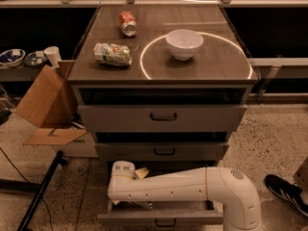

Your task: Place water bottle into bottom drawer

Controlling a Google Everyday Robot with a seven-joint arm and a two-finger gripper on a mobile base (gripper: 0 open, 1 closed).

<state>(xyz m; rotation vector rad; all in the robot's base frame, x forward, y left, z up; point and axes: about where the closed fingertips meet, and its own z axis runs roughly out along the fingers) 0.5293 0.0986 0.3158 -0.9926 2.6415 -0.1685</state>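
One water bottle inside bottom drawer, jaws there too, behind arm

Gripper mostly hidden under arm, inside bottom drawer; shoe cut off at right edge.

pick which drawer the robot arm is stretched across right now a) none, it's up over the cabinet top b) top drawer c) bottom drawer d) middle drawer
c: the white arm lies across the pulled-out bottom drawer, whose front juts out nearest the camera, and the gripper at the arm's left end points down into that drawer.
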